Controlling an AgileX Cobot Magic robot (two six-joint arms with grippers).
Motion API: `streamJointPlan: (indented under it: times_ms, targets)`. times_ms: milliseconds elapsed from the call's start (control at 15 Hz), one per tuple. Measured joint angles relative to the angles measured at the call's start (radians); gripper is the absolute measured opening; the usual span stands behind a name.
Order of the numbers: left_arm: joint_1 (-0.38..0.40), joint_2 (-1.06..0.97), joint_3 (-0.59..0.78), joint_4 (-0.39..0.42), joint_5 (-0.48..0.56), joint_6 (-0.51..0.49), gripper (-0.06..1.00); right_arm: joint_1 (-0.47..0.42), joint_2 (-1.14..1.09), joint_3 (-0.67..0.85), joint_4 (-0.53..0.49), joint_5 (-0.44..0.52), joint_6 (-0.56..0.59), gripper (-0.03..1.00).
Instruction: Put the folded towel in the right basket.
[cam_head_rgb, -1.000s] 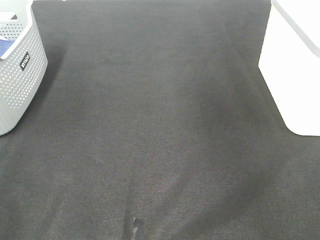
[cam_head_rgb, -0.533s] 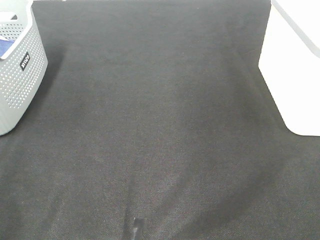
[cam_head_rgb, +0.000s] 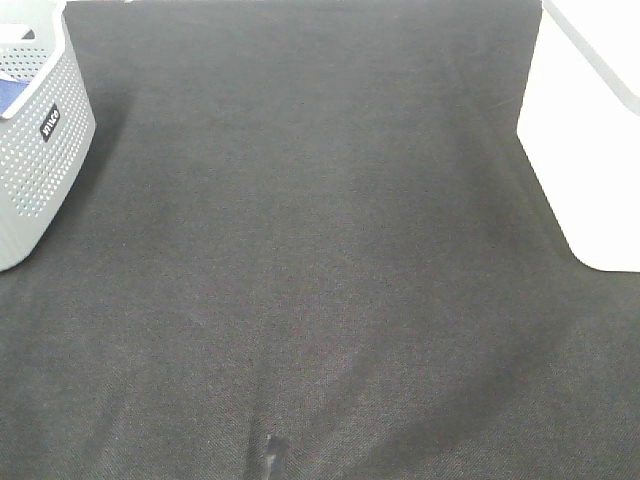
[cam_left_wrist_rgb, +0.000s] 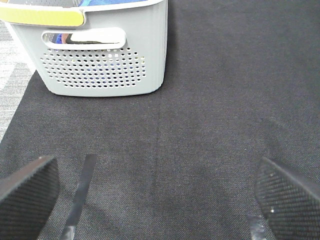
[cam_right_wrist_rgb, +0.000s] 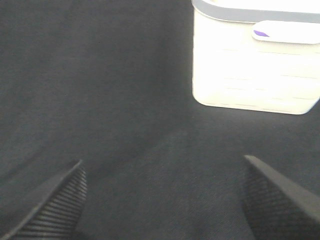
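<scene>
From high up, neither of my hands shows. The grey basket (cam_head_rgb: 35, 150) at nine to ten o'clock is cut by the picture's edge, as is the white basket (cam_head_rgb: 590, 130) at two o'clock, whose inside is hidden. My left hand (cam_left_wrist_rgb: 155, 197) shows only its fingertips (cam_left_wrist_rgb: 27, 192). The right wrist view is blurred; its white basket (cam_right_wrist_rgb: 257, 65) loses its rim to the edge.

The left gripper (cam_left_wrist_rgb: 159, 192) has broad black fingers (cam_left_wrist_rgb: 27, 197) with a fine knurled, dotted pad texture. The right gripper (cam_right_wrist_rgb: 162, 200) has dark fingers (cam_right_wrist_rgb: 52, 205) with ridged, horizontally grooved pads and wedge-shaped edges.
</scene>
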Motion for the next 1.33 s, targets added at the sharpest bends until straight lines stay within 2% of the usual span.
streamJointPlan:
  times_ms: [133, 267, 467, 733, 1333]
  targets:
    - [0.000, 0.000, 0.000, 0.000, 0.000, 0.000, 0.99, 0.000, -0.085, 0.016, 0.015, 0.099, 0.000, 0.79]
    - [0.000, 0.000, 0.000, 0.000, 0.000, 0.000, 0.99, 0.000, -0.088, 0.062, 0.011, 0.147, 0.000, 0.78]
    - [0.000, 0.000, 0.000, 0.000, 0.000, 0.000, 0.99, 0.000, -0.088, 0.082, -0.005, 0.100, 0.068, 0.80]
    - [0.000, 0.000, 0.000, 0.000, 0.000, 0.000, 0.99, 0.024, -0.088, 0.112, -0.005, 0.047, 0.079, 0.93]
    - [0.000, 0.000, 0.000, 0.000, 0.000, 0.000, 0.99, 0.045, -0.088, 0.113, -0.003, 0.046, 0.078, 0.94]
